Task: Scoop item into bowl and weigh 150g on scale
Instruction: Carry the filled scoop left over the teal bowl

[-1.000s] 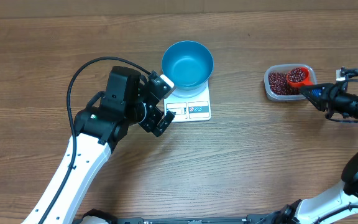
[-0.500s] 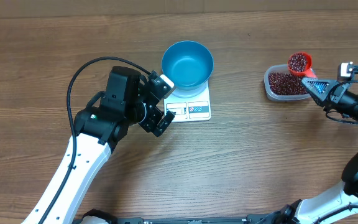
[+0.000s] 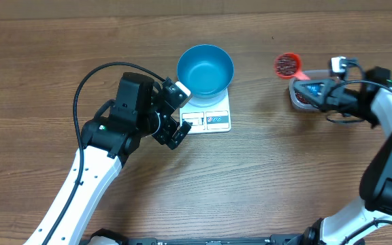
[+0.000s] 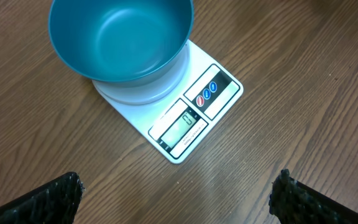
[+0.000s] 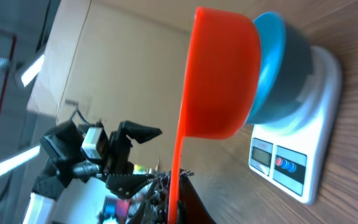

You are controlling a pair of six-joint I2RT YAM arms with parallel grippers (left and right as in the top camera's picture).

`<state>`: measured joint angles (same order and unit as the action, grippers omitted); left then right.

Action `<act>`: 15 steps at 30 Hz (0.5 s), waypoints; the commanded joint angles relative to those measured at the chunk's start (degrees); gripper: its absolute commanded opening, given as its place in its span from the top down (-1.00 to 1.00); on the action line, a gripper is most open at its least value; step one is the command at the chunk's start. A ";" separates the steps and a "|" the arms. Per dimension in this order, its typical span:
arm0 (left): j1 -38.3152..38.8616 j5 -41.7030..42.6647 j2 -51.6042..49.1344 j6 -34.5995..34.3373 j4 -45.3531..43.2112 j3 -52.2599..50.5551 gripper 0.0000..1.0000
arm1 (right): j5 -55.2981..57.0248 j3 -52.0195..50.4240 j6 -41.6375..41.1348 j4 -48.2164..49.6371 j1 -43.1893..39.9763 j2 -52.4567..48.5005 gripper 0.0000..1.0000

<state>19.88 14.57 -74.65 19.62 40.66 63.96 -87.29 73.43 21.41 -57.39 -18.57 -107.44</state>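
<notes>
The blue bowl (image 3: 205, 69) sits on the white scale (image 3: 213, 120), near the counter's far edge and about midway along it; the left jaws stand wide apart just off the scale's left side; the right jaws are clamped on the handle of an orange scoop (image 3: 298, 72); the scoop is filled with red-brown beans (image 3: 286, 64) and raised between the bowl and the clear tub (image 3: 299, 99) toward the right edge.

Smooth bowl (image 4: 120, 38) — wood-grain table (image 3: 60, 54)

Empty blue bowl (image 3: 205, 70) atop white scale (image 3: 209, 120)
</notes>
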 commanded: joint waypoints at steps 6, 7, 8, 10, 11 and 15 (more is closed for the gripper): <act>0.39 0.28 -0.26 -0.55 -0.20 -0.22 -0.99 | 5.68 -0.20 -31.95 24.24 12.00 -0.07 0.92; 0.39 0.28 -0.26 -0.55 -0.22 -0.22 -0.99 | 7.15 -0.20 -35.30 27.04 13.11 -0.07 0.92; 0.39 0.28 -0.26 -0.55 -0.20 -0.22 -0.99 | 8.35 -0.20 -38.62 30.40 14.36 -0.07 0.93; 0.39 0.28 -0.26 -0.55 -0.20 -0.22 -0.99 | 10.34 -0.20 -44.89 36.98 16.68 -0.07 0.92; 0.39 0.28 -0.26 -0.55 -0.20 -0.22 -0.99 | 11.52 -0.20 -48.11 40.37 17.90 -0.07 0.93; 0.39 0.28 -0.26 -0.52 -0.20 -0.22 -0.99 | 19.28 -0.20 -57.83 51.43 23.50 -0.07 0.93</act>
<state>19.88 14.57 -74.67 19.62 40.66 63.92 -75.33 72.79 -24.18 -9.87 1.69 -107.48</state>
